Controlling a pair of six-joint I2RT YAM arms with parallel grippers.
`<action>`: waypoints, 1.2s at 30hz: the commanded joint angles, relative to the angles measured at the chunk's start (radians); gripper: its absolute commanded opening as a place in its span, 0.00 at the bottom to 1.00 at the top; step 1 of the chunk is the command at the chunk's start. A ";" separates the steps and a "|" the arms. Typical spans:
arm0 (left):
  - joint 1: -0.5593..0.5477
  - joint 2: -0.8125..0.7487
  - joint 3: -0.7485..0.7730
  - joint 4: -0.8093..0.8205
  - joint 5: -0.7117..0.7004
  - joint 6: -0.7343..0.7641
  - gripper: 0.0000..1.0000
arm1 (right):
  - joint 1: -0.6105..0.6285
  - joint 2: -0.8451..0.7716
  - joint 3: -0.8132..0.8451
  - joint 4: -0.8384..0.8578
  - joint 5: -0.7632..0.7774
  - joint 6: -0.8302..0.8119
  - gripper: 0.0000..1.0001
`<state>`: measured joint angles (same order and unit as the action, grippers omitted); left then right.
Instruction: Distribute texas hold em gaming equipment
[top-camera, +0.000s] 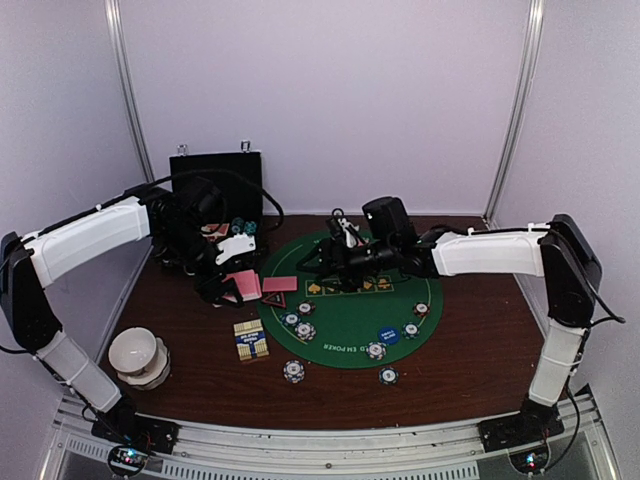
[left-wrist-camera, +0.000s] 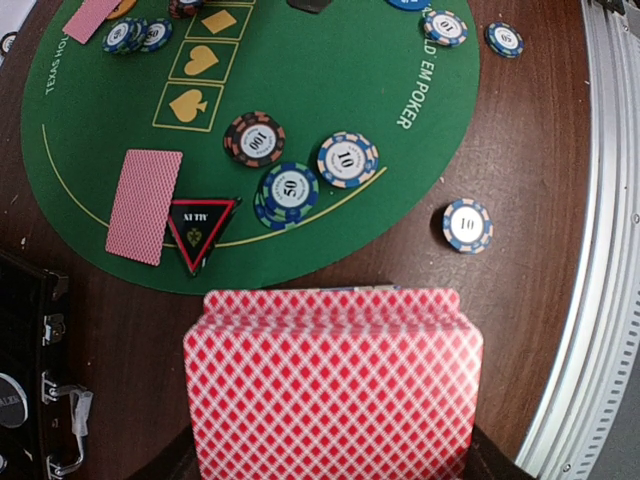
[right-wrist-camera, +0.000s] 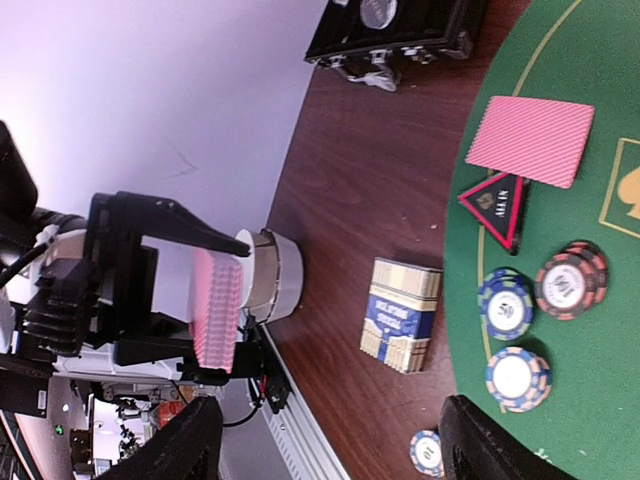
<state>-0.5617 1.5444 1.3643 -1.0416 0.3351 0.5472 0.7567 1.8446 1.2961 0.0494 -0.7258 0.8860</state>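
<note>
My left gripper (top-camera: 222, 285) is shut on a deck of pink-backed cards (left-wrist-camera: 333, 385) and holds it over the bare wood just left of the green mat (top-camera: 350, 312). The deck fills the bottom of the left wrist view and hides the fingers. One card (left-wrist-camera: 144, 205) lies face down on the mat beside the red triangle marker (left-wrist-camera: 203, 228). Striped chips marked 100 (left-wrist-camera: 254, 138), 50 (left-wrist-camera: 288, 190) and 10 (left-wrist-camera: 347, 160) sit near them, and another 10 chip (left-wrist-camera: 467, 225) lies off the mat. My right gripper (right-wrist-camera: 335, 450) is open and empty above the mat's left part, facing the held deck (right-wrist-camera: 215, 305).
The blue-and-yellow card box (top-camera: 250, 340) lies on the wood left of the mat. A white bowl (top-camera: 138, 355) stands at the near left. The black case (top-camera: 215, 190) stands open at the back left. More chips (top-camera: 375, 350) and a blue disc (top-camera: 388, 336) lie on the mat's near side.
</note>
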 joint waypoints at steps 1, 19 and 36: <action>0.002 -0.026 0.011 0.026 0.023 -0.015 0.00 | 0.052 0.015 0.016 0.145 -0.025 0.077 0.78; 0.002 -0.012 0.034 0.024 0.032 -0.016 0.00 | 0.139 0.177 0.099 0.354 -0.025 0.207 0.78; 0.002 -0.008 0.044 0.023 0.035 -0.020 0.00 | 0.170 0.309 0.224 0.427 -0.043 0.274 0.78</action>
<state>-0.5617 1.5448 1.3705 -1.0416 0.3435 0.5354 0.9119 2.1300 1.4704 0.4271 -0.7528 1.1385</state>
